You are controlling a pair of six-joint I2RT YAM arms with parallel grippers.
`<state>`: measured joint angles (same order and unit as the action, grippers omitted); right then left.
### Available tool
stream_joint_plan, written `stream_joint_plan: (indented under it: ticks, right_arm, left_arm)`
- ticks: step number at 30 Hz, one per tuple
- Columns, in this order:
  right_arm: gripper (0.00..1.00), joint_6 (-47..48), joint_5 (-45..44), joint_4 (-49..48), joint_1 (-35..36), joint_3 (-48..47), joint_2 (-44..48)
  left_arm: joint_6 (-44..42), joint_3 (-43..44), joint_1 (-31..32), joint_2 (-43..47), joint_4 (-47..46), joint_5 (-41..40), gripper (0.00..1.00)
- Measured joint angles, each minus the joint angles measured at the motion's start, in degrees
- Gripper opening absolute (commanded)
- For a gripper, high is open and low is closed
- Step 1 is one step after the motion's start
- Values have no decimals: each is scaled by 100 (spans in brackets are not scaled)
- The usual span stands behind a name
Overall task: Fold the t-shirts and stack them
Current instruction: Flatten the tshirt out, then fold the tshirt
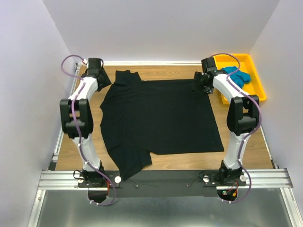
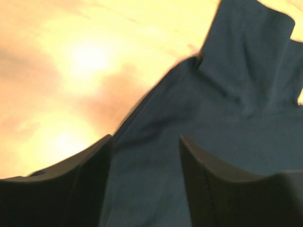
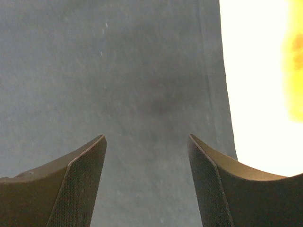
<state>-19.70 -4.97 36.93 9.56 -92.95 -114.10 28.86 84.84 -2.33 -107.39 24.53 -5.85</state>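
Now | black t-shirt (image 1: 161, 116) spread flat mid-table (image 1: 246, 151) | teal t-shirt (image 1: 238, 74) bunched in yellow tray (image 1: 259, 87), far right | left gripper (image 2: 144, 142) jaws apart over shirt's far-left edge, empty | right gripper (image 3: 147, 139) jaws apart over far-right corner, empty

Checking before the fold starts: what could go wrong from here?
The open left hand sits over the edge of the black t-shirt beside a rumpled sleeve; it may grab unevenly, skewing the fold. The open right hand hovers over flat cloth near the edge; its pinch could slip. The yellow tray lies close to the right arm and might get bumped.
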Motion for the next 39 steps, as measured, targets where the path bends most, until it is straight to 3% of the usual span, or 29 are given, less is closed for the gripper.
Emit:
stream_joint_plan:
  ticks: [8,14,31,39]
  right_arm:
    - [75,63,13,2,-26,-402,-522]
    - [75,74,11,4,-28,-404,-549]
    - [75,96,11,2,-28,-402,-743]
    - [75,136,11,0,-28,-402,-765]
  left_arm:
    - [-348,2144,236,-1926,234,-127,59]
    - [-487,2826,262,-2562,435,-190,59]
    - [-597,2588,492,-2697,542,-251,58]
    - [-597,2111,494,-2494,116,-297,54]
